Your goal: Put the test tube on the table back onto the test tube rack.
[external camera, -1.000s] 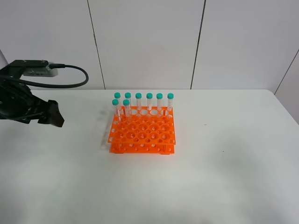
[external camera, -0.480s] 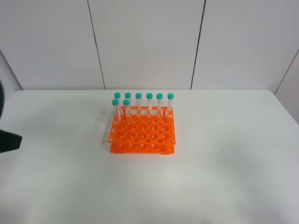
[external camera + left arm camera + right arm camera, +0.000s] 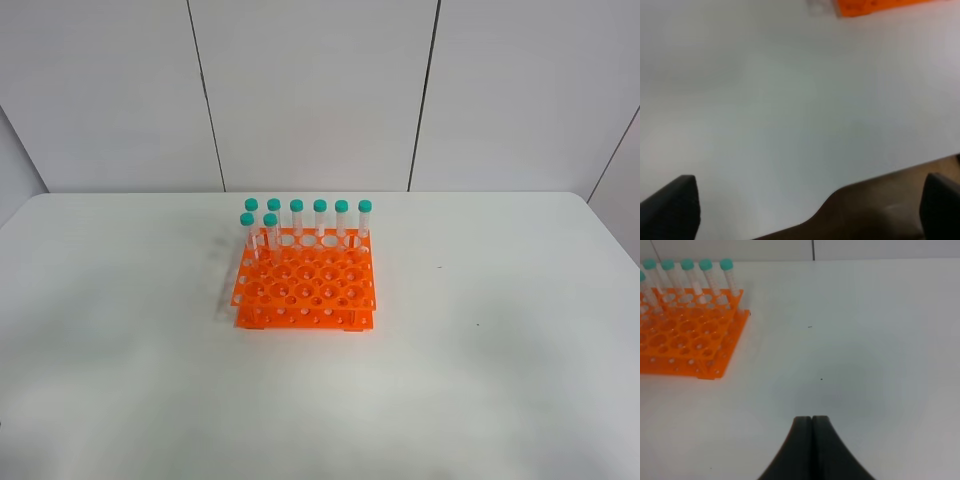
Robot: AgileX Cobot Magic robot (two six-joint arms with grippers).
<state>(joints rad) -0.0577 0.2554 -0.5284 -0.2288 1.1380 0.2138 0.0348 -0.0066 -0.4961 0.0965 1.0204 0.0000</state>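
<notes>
The orange test tube rack (image 3: 305, 285) stands on the white table (image 3: 480, 380), with several teal-capped test tubes (image 3: 320, 220) upright along its back rows. No test tube lies on the table in any view. Neither arm shows in the exterior view. My left gripper (image 3: 809, 176) is open and empty, hovering over the table's edge far from the rack (image 3: 875, 6). My right gripper (image 3: 812, 417) is shut and empty, over bare table to the right of the rack (image 3: 685, 335).
The left wrist view shows the table's rounded edge with brown floor (image 3: 880, 215) beyond it. White wall panels (image 3: 310, 90) stand behind the table.
My left arm has drawn back and left the exterior view past its left edge. The rack and tubes have not moved.
</notes>
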